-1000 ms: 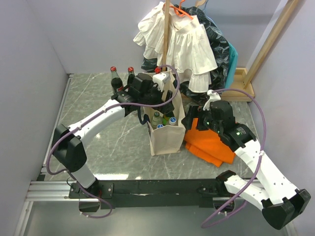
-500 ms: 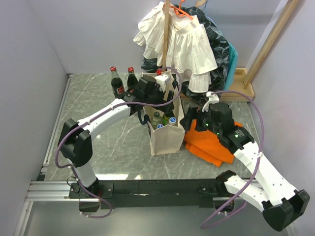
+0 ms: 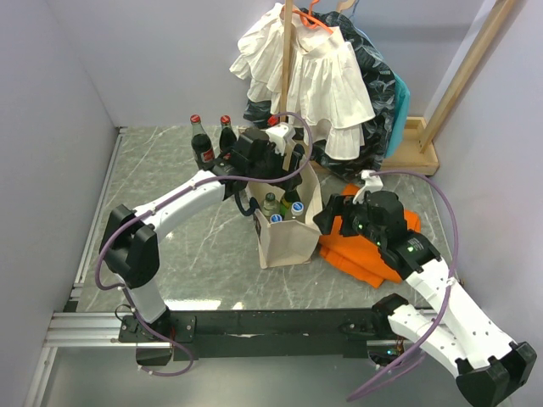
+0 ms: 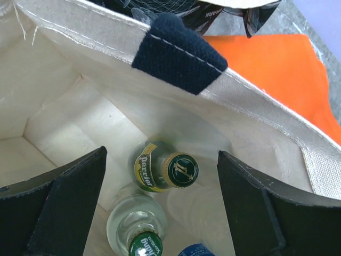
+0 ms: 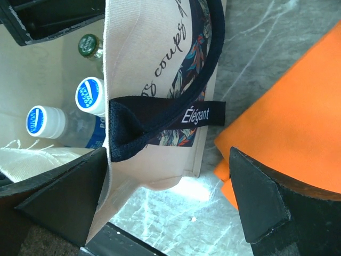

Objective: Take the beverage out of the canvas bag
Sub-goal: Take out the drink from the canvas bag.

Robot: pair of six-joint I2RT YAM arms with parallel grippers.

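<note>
Left wrist view: our left gripper [image 4: 162, 160], fingers spread, hangs over a glass bottle [image 4: 183, 169] in the canvas bag [image 4: 80, 64] — likely heavy, slick; we'd take its neck. Our right gripper [image 5: 168, 154] gapes too.

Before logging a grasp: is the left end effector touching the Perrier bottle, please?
Apart: the left wrist view shows canvas bag lining between the Perrier bottle and both fingers of the left end effector.
</note>
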